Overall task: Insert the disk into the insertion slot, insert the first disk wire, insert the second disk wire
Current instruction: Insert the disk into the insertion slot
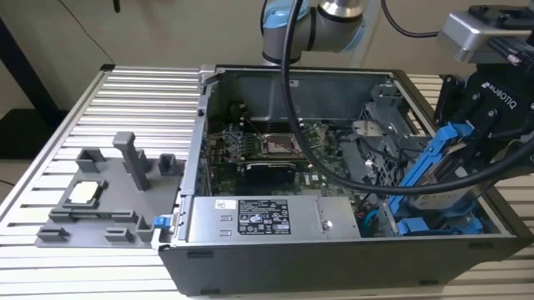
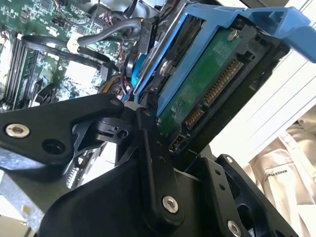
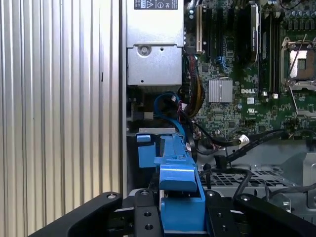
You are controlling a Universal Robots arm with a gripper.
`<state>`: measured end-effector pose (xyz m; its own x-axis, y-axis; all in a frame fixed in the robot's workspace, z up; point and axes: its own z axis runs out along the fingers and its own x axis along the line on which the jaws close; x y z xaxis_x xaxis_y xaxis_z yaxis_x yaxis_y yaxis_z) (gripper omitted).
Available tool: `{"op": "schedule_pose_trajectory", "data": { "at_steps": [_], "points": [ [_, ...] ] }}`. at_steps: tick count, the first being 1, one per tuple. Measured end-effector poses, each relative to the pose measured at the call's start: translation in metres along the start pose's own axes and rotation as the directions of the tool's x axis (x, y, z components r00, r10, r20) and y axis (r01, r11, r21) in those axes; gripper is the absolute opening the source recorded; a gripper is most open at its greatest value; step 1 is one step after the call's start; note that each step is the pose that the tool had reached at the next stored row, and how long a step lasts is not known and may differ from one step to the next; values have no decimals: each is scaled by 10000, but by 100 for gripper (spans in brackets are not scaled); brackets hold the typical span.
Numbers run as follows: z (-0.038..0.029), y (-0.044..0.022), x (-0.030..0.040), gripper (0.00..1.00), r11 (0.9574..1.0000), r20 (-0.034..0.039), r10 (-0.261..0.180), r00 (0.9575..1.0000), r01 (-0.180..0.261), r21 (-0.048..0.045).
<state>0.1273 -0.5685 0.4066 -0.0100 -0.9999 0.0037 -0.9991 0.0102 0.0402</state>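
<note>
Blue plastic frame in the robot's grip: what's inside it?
A flat silver-grey hard drive, clipped in the bright blue plastic carrier frame. The second wrist view shows its green circuit board and gold connector pins; the black gripper covers the rest.

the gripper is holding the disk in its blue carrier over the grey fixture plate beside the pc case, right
Not quite. The gripper holds the disk in its blue carrier over the open pc case, at its end on the exterior view's right, not over the grey fixture plate, which lies beside the case. The exterior view shows this.
</note>
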Motion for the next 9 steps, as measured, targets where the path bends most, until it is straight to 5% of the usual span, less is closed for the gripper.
{"op": "schedule_pose_trajectory", "data": {
  "at_steps": [9],
  "points": [
    [151, -7, -16, 33, 10000, -1, -13, 10000, 13, 0]
  ]
}}
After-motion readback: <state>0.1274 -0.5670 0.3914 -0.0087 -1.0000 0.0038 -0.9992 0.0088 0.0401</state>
